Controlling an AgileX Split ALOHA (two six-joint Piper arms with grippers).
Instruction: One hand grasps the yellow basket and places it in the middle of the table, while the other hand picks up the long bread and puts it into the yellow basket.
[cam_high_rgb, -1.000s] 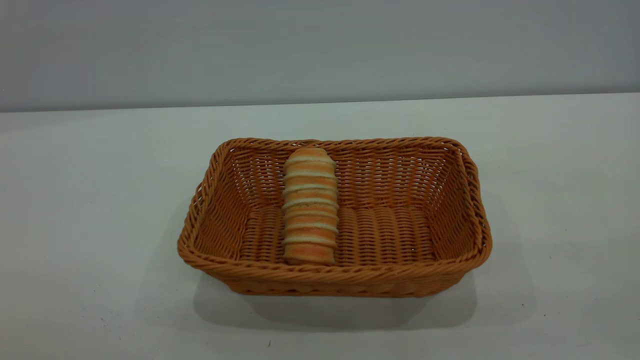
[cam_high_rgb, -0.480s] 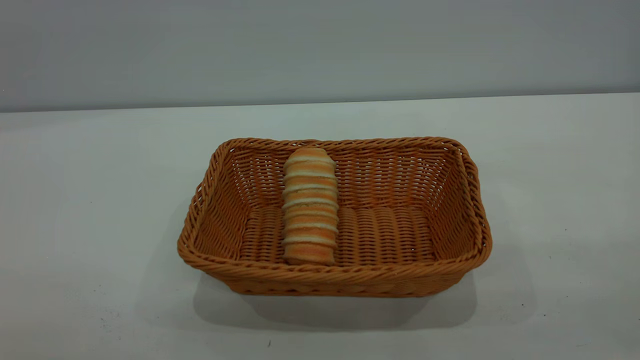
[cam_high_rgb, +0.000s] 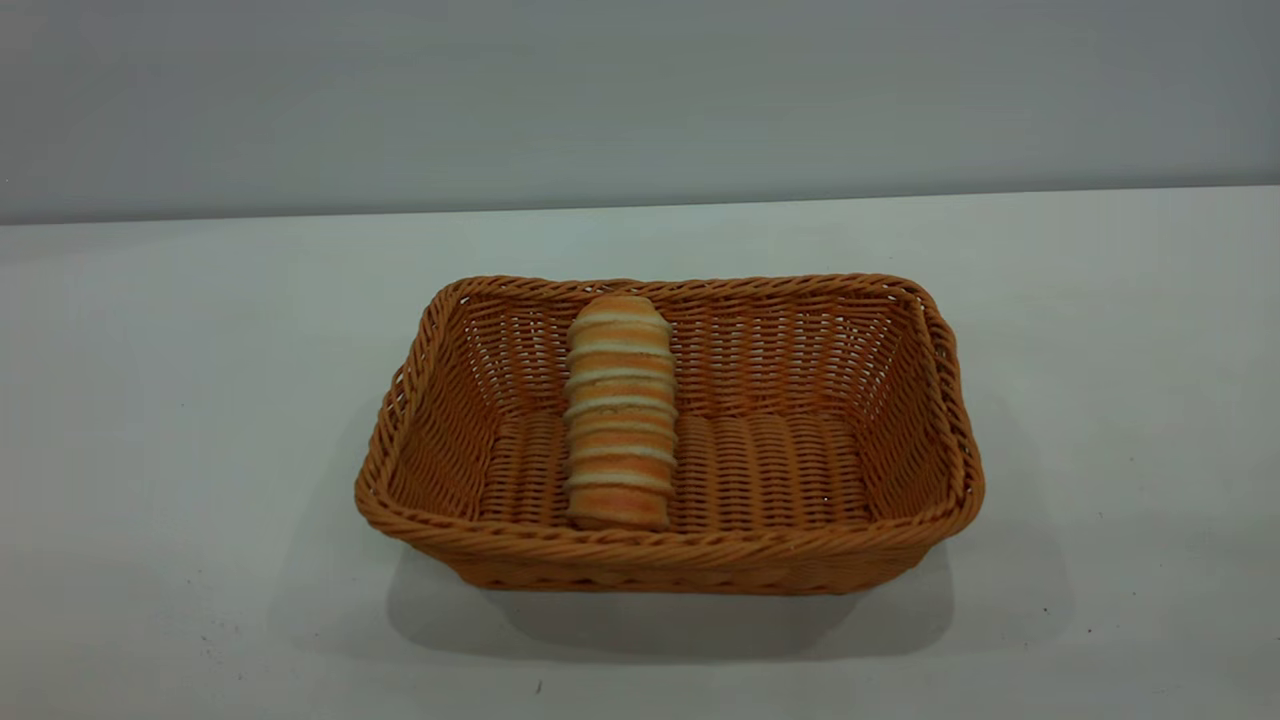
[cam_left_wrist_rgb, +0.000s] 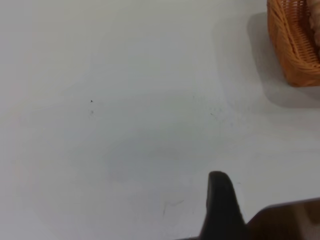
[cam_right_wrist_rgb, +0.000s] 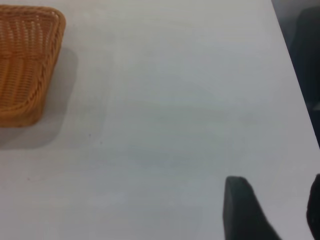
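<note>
- Your yellow basket (cam_high_rgb: 905, 400) sits at about the middle of the tabletop (cam_high_rgb: 180, 420), flat on its base, long side facing the exterior camera.
- The long bread (cam_high_rgb: 620, 410) lies inside it, left of centre, running from the near wall to the far wall, its far end propped up against the far wall just under the braided rim.
- Neither arm shows in the exterior view; both are off to the sides, well apart from the basket.
- Your left claw (cam_left_wrist_rgb: 223, 207) hangs over bare tabletop, with only a corner of the basket in its wrist view. One dark finger shows, so I cannot tell how far it is open; it holds nothing.
- Your right claw (cam_right_wrist_rgb: 275, 210) is over bare tabletop near the table's edge, fingers spread apart and empty.
</note>
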